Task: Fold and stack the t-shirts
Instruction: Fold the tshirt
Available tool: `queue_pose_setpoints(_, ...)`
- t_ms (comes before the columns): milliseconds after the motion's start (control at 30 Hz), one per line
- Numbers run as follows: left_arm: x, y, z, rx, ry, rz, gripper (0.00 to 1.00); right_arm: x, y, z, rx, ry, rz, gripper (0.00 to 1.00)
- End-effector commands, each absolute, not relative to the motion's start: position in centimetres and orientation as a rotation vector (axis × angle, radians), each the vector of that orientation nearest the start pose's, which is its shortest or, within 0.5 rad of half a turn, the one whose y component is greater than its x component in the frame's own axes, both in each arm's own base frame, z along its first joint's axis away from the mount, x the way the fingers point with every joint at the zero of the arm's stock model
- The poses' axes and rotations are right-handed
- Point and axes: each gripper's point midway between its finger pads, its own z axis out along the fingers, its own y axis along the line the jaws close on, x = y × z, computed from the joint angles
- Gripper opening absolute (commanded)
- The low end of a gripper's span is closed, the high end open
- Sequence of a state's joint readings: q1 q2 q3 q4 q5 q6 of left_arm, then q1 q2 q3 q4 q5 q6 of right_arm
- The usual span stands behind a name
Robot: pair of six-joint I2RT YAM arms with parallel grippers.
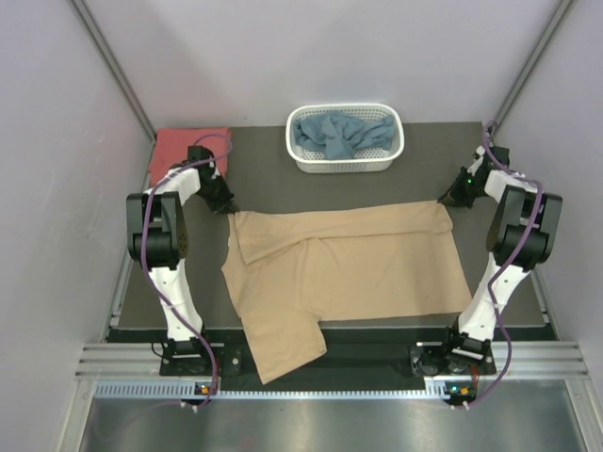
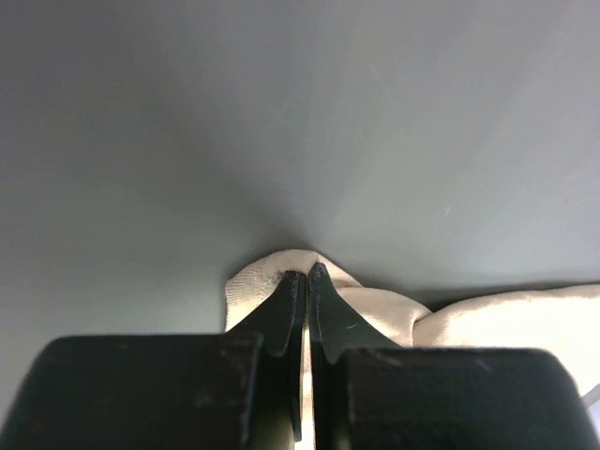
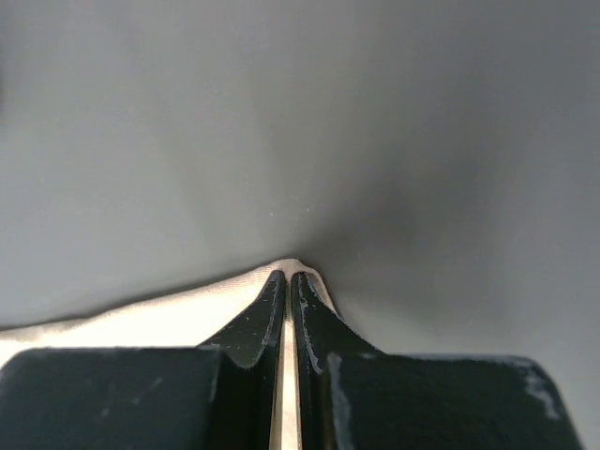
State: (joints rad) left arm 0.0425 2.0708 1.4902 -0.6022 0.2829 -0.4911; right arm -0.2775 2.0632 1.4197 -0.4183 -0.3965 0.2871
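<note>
The tan t-shirt (image 1: 349,268) lies spread across the dark mat, one sleeve hanging over the near edge. My left gripper (image 1: 226,204) is shut on its far left corner; in the left wrist view the gripper (image 2: 307,276) pinches a fold of the tan t-shirt (image 2: 253,281). At the far right corner my right gripper (image 1: 445,200) is shut on the cloth; the right wrist view shows the gripper (image 3: 287,275) pinching the edge of the tan t-shirt (image 3: 169,314). A folded coral-red t-shirt (image 1: 179,151) lies at the far left. The dusty blue t-shirt (image 1: 341,135) sits crumpled in the basket.
A white lattice basket (image 1: 345,164) stands at the far middle of the mat (image 1: 377,188). Pale walls close in the left, right and back sides. A metal rail (image 1: 330,363) runs along the near edge by the arm bases.
</note>
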Motion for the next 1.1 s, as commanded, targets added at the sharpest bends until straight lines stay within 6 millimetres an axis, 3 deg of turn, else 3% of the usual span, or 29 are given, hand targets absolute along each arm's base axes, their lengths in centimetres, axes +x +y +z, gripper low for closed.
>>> queue_pose_setpoints(0, 45.3, -2.7, 2.7, -0.679, 2.649, -0.406, 0.0, 47.3, -7.1, 3.3, 0.634, 2.426, 0.37, 0.0)
queue_pose_setpoints(333, 45.4, -1.4, 2.4, -0.717, 2.64, -0.342, 0.0, 46.9, -8.0, 2.0, 0.692, 2.439, 0.298, 0.0)
queue_pose_setpoints(633, 45.3, 0.1, 3.3, -0.781, 2.594, -0.301, 0.0, 47.0, -8.9, 1.8, 0.76, 2.428, 0.261, 0.0)
queue_pose_setpoints(967, 46.4, -0.4, 4.0, -0.775, 2.57, -0.364, 0.0, 47.1, -8.2, 1.2, 0.739, 2.453, 0.313, 0.0)
queue_pose_setpoints(1000, 46.4, -0.4, 4.1, -0.777, 2.572, -0.359, 0.03, 47.0, -8.2, 1.2, 0.74, 2.459, 0.313, 0.0)
queue_pose_setpoints(1067, 46.6, -0.2, 4.7, -0.774, 2.569, -0.347, 0.18, 46.9, -8.1, 1.1, 0.744, 2.484, 0.318, 0.0)
